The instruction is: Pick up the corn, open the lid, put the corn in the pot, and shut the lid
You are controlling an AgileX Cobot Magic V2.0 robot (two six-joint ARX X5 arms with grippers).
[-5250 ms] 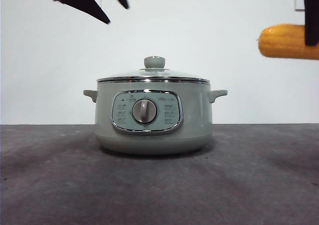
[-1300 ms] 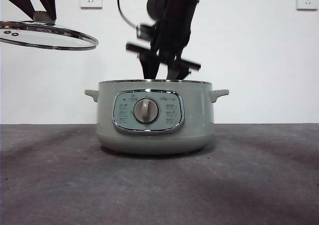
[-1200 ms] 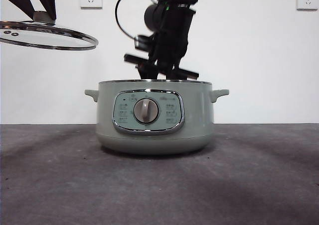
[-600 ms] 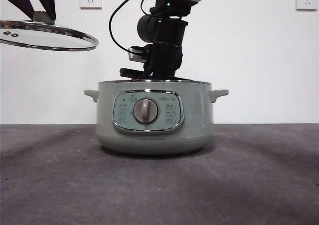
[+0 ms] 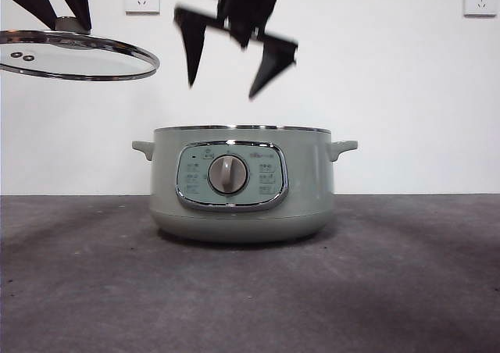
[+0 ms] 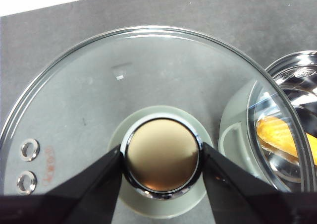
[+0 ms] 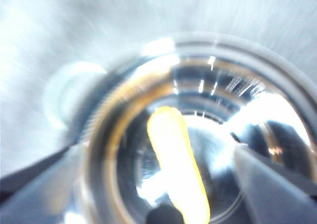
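**Corn in pot, lid held off**

Corn (image 7: 177, 167) lies inside the sage-green pot (image 5: 242, 185). Right gripper (image 5: 230, 52) hangs above pot, jaws spread wide, empty. Left gripper (image 6: 161, 159) clamps the knob of the glass lid (image 5: 74, 55), held up beside pot, clear of rim.

**Arm and claw state**

Left claw (image 6: 161, 157): jaws clamped on the lid knob (image 6: 161, 154), one black jaw on each side, holding the lid (image 5: 74, 55) level in the air.

Right claw (image 5: 230, 60): jaws spread wide and empty, tips pointing down, hanging directly above the open pot (image 5: 241, 183). The corn (image 7: 177, 172) lies below, between its jaws. The right wrist view is motion-blurred.
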